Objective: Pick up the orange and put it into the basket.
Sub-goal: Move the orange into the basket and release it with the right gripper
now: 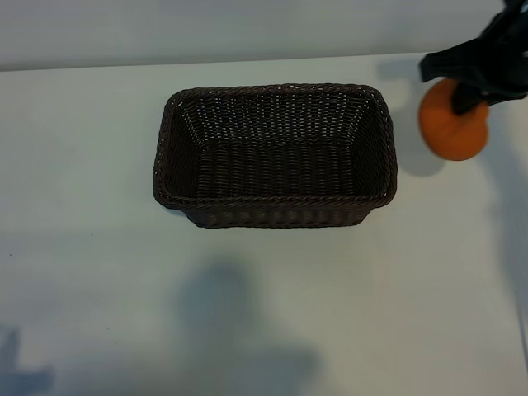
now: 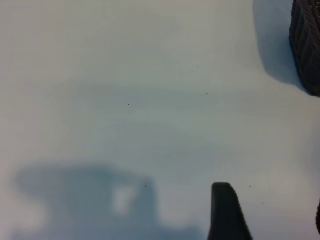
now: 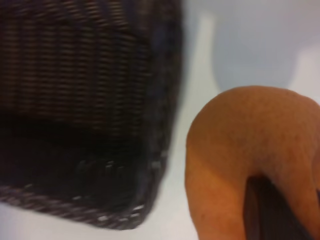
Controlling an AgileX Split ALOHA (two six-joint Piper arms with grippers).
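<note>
The orange (image 1: 450, 134) hangs a little above the white table, to the right of the basket, with its shadow on the table beneath it. My right gripper (image 1: 464, 99) comes in from the upper right corner and is shut on the orange. In the right wrist view the orange (image 3: 240, 150) fills the near side, with one dark finger (image 3: 267, 210) pressed against its skin. The dark brown wicker basket (image 1: 272, 200) stands empty mid-table, and its corner (image 3: 150, 165) shows close beside the fruit. My left gripper (image 2: 272, 220) hovers open over bare table with nothing between its fingers.
The white table (image 1: 264, 297) stretches wide in front of the basket and to its left. An edge of the basket (image 2: 307, 45) shows in the left wrist view. Arm shadows fall on the table's front part.
</note>
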